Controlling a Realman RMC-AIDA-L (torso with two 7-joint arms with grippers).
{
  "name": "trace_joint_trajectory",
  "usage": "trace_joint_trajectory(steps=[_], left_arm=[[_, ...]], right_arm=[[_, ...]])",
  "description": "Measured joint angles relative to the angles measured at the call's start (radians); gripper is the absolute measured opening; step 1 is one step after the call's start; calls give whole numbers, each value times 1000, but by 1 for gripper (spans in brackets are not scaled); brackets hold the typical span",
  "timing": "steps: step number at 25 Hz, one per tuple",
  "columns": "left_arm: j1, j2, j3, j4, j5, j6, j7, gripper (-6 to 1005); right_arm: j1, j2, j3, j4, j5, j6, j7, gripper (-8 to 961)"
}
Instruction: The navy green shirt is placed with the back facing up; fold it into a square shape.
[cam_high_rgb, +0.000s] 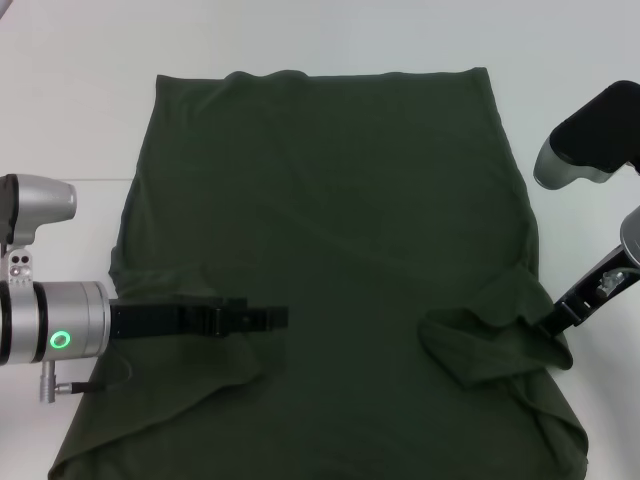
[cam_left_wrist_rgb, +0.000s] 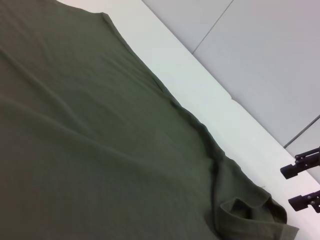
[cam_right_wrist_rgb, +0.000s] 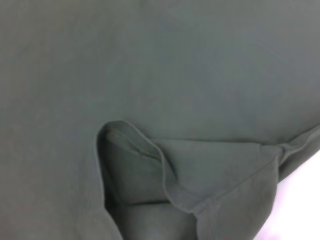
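Dark olive-green cotton shirt (cam_high_rgb: 330, 240) spread on white table (cam_high_rgb: 70, 100); left gripper (cam_high_rgb: 262, 318) over it, fingers' state unclear; right gripper (cam_high_rgb: 553, 322) parted at folded right sleeve

Shirt (cam_high_rgb: 330, 230) collar cut off, seemingly

A: Any writing to read on the navy green shirt (cam_high_rgb: 330, 220)?
B: None. Its upturned side is plain cloth from upper left to lower right of the frame, with no letters, label or tag.
A: On the arm at the left edge?
B: Only a glowing green ring (cam_high_rgb: 62, 341), a light and not a word or number.
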Motion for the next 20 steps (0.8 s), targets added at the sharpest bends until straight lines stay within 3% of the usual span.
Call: trace_joint_trajectory(steps=[12,20], left_arm=[[0,-4,-1,-1,-7,-4,-8,885],[0,-8,-2,-1,-9,-5,-20,884]], right_arm=[[21,-1,-60,100,-3,103,-3,738],[26,-9,-91,148,-4,141,-2,539]])
